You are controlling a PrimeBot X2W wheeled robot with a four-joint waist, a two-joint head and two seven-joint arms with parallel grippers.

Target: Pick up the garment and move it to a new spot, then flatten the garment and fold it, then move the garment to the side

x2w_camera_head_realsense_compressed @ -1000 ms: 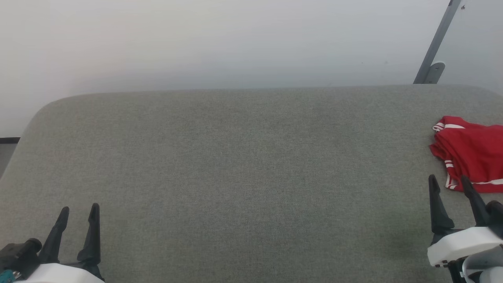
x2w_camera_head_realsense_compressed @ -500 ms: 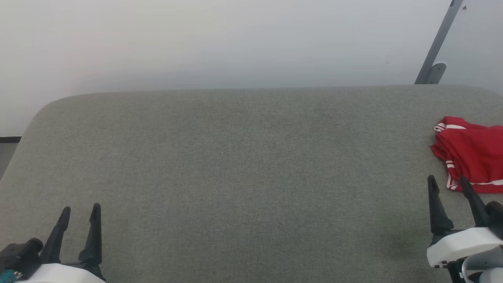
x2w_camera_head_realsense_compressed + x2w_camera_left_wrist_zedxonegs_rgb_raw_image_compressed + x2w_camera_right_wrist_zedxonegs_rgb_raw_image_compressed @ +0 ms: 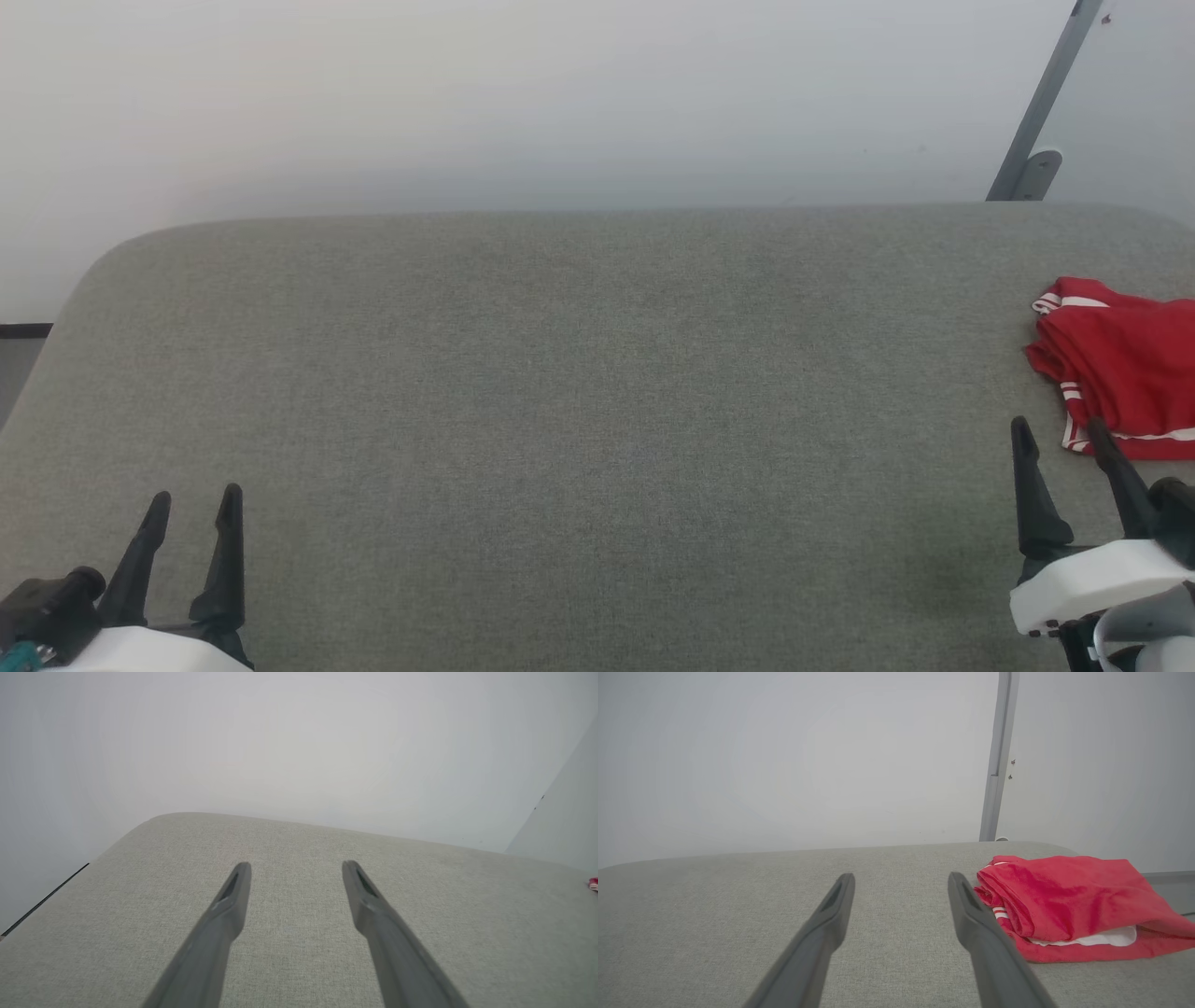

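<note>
At the far left, our left fingers (image 3: 195, 492) stand apart with nothing between them, well above the grey tabletop (image 3: 579, 373). From there the plain grey surface runs across to our right fingers (image 3: 1057, 425), which are also spread and hold nothing.

The red shirt (image 3: 1125, 373) lies just beyond the outer right finger and off to its right, near the right end of the tabletop and well apart from the left fingers. From the right wrist it shows as a compact bundle. Red layers lie over one another, a white layer peeks out along the near edge, and striped trim shows at the end nearest the fingers. It appears to sit just beside that finger rather than touching it. A grey metal post (image 3: 1041, 107) rises behind it.

We judge the task close to done: the shirt looks folded and set off to the side, and neither pair of fingers grips it. The top layer looks a little rumpled, so at most a tidy-up may be left.
</note>
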